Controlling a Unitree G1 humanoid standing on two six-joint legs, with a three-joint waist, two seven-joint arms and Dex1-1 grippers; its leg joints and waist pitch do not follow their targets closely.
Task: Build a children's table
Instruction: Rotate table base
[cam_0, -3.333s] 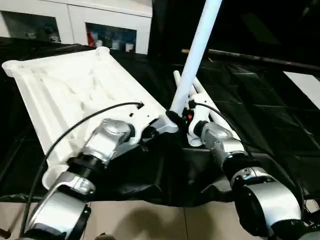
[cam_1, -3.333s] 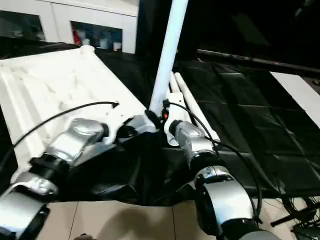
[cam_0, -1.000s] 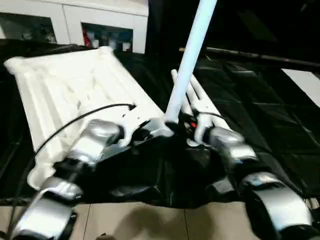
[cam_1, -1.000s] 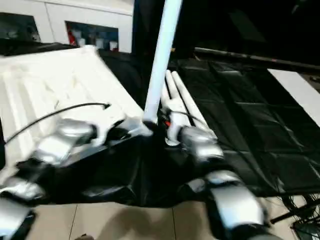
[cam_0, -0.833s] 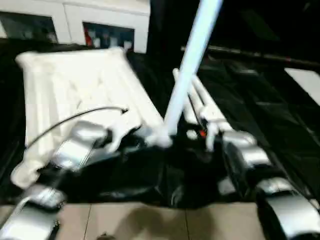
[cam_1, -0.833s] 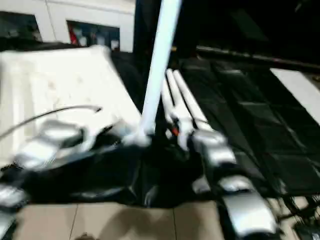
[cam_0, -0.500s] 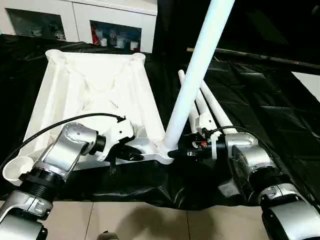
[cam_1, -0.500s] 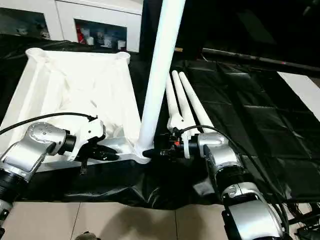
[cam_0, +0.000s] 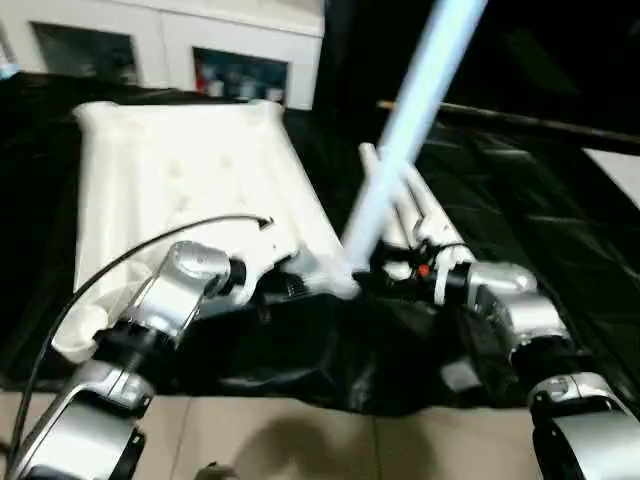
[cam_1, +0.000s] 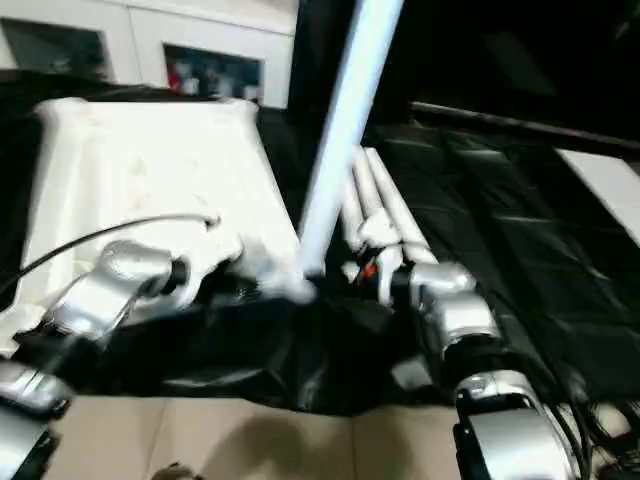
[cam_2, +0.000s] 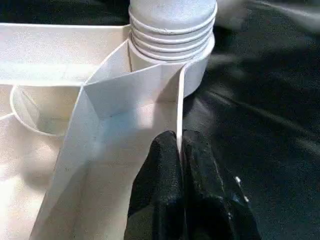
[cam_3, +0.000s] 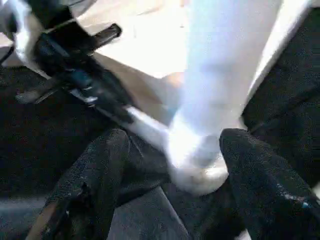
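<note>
Progress: approx 1 of 4 legs in. Tabletop (cam_0: 180, 190) lies ribbed side up on black sheet (cam_0: 540, 220), long axis running away from robot. 1 leg (cam_0: 400, 140) stands in the near corner socket (cam_2: 172, 55) on robot's right side, leaning a bit up and to the right, top out of shot. Threaded end sits inside the socket collar; can't tell if it's fully seated.

Left end effector (cam_2: 179, 150): narrow, both fingers pinched on the thin rim wall of the tabletop just beside that socket, i.e. bracing it. Right end effector (cam_3: 172, 145): wide, fingers just short of the leg's foot at the socket, so not clamped.

Left to do, as I judge it: seat or tighten this leg if needed, then fit the rest. Spare legs (cam_0: 425, 215) lie side by side on the sheet just beyond the right end effector, close to the standing leg; looks like 3 but blur makes count unsure. Other sockets look empty, far corners esp.

Surface & room: crinkly black sheet w/ fold lines, near edge ending at pale floor (cam_0: 280, 450). White glass-door cabinet (cam_0: 170, 40) behind the tabletop; rest of bkgd dark
</note>
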